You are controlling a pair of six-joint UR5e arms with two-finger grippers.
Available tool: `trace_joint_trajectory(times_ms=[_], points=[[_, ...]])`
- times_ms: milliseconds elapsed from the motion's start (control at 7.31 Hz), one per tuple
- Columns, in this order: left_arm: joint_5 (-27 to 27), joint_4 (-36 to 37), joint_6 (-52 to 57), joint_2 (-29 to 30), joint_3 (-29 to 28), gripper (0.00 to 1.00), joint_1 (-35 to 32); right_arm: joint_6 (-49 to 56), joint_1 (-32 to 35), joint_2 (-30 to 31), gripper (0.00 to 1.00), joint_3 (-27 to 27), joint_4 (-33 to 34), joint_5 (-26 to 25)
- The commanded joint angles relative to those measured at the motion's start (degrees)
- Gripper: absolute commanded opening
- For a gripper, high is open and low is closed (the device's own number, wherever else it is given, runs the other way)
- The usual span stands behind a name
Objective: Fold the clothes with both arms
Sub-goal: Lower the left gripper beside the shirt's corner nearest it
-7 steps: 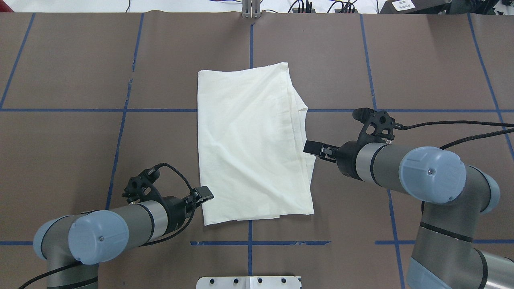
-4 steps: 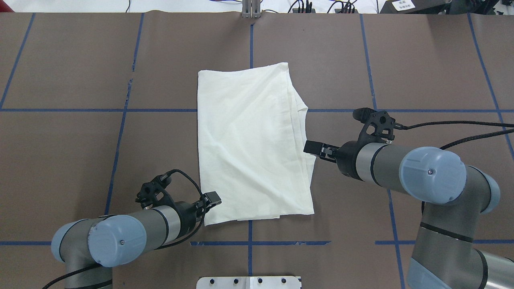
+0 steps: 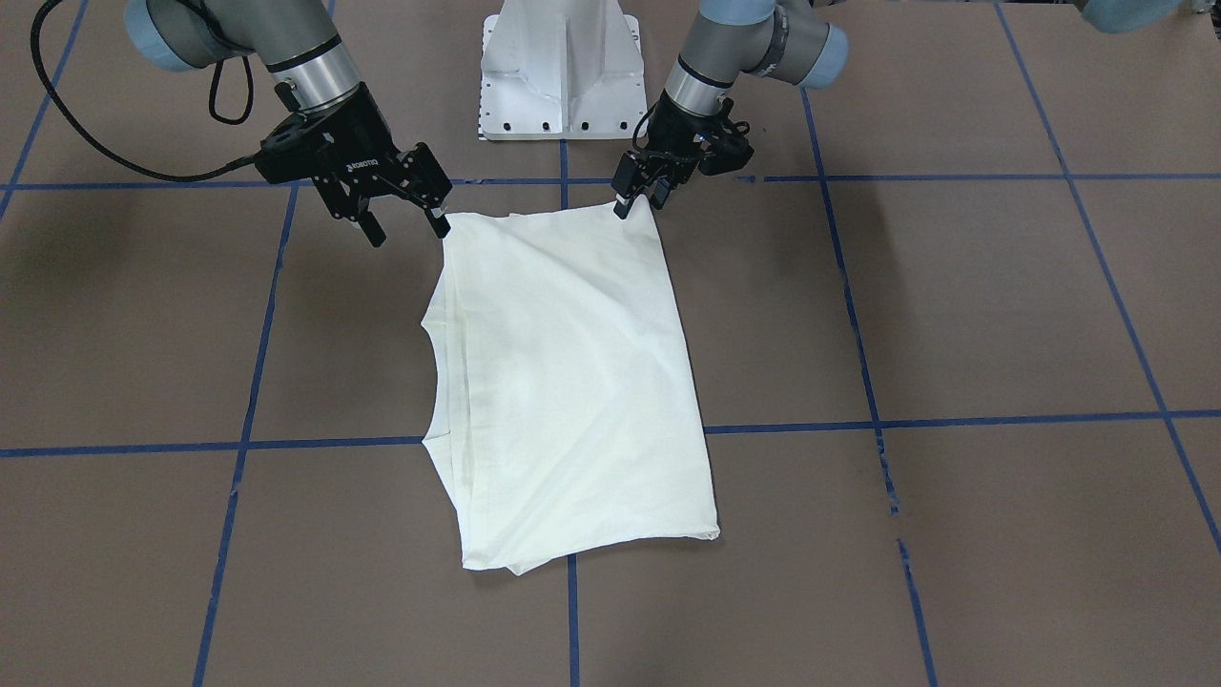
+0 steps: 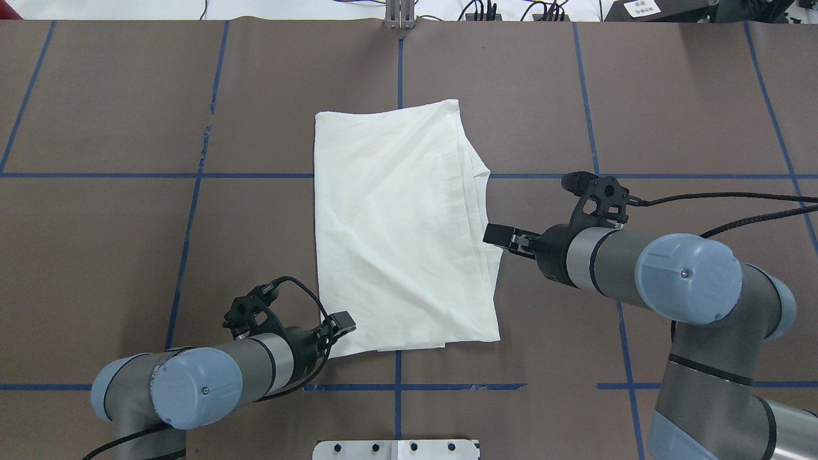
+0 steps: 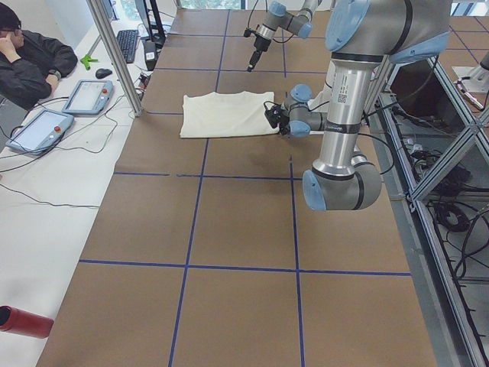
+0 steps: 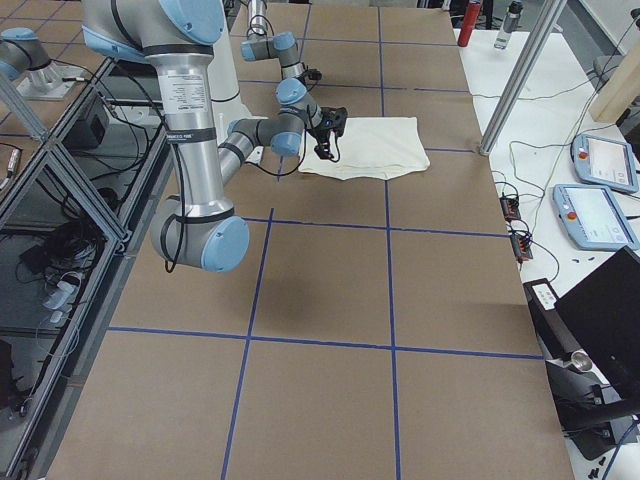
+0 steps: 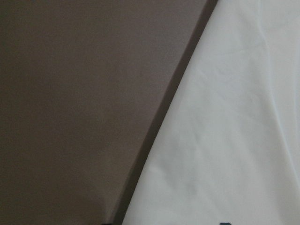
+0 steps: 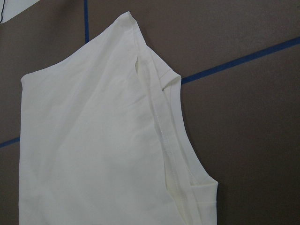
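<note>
The cream clothes point(image 4: 396, 230) lie folded in a long rectangle, plain side up, in the middle of the brown table; they also show in the front view point(image 3: 563, 382). My left gripper point(image 4: 343, 321) point(image 3: 637, 198) is low at the shirt's corner nearest the robot on the left side, fingers a little apart, so open. The left wrist view shows only the cloth edge point(image 7: 234, 117) very close. My right gripper point(image 3: 408, 227) point(image 4: 495, 235) hangs open above the shirt's right edge, holding nothing. The right wrist view looks down on the layered hem point(image 8: 164, 126).
The white pedestal base point(image 3: 563, 67) stands at the robot's edge of the table. Blue tape lines point(image 4: 396, 386) grid the brown cover. In the left side view a person point(image 5: 30, 53) sits beyond the table by two tablets point(image 5: 88, 95).
The left arm has swung right and a little toward the robot's edge, bringing its gripper onto the shirt's near-left corner. The right arm and the shirt have not moved.
</note>
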State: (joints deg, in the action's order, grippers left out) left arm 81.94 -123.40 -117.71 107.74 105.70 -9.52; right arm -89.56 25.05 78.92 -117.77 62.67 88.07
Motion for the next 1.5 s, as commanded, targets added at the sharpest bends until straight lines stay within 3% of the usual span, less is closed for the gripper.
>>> trace_joint_trajectory(times_ms=[0,684,957,1094,1367], points=[[-0.02,0.0,0.03,0.1,-0.23,0.82,0.38,-0.18,0.0,0.0,1.0,0.0,0.0,0.0],[-0.02,0.0,-0.15,0.27,-0.41,0.79,0.73,-0.44,-0.09,-0.17,1.0,-0.09,0.0,0.09],[-1.95,0.35,-0.32,0.89,-0.32,0.5,0.64,-0.53,0.0,-0.17,1.0,-0.09,0.0,0.0],[-1.96,0.44,-0.32,0.89,-0.32,0.46,0.73,-0.53,0.0,-0.43,1.0,-0.09,0.0,0.0],[-2.04,0.35,-0.32,0.8,-0.32,0.2,0.64,-0.53,0.0,-0.52,1.0,-0.09,0.0,0.0]])
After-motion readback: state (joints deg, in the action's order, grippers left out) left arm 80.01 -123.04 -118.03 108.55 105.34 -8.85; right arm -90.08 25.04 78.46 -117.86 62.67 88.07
